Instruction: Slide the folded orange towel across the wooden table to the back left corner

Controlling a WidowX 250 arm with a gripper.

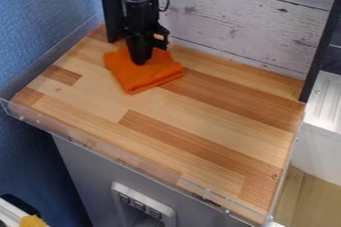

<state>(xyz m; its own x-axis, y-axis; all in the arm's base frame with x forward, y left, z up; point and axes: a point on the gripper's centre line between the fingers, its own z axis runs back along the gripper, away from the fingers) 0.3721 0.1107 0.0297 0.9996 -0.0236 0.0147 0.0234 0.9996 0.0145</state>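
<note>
Claw point(140, 61): black, pointing down at the counter's rear left; how far open, and whether it has hold of any fabric, cannot be told. Folded orange cloth point(148, 75): directly beneath and around the claw's tip, apparently touching it, most of its spread towards the front edge. Handling note: soft layers probably call for a low, square pinch on a raised fold and a gentle, slow pull, lest they slip or unfold. Wood-strip counter point(200, 114): under the cloth. Whitewashed plank wall point(230, 24): behind
</note>
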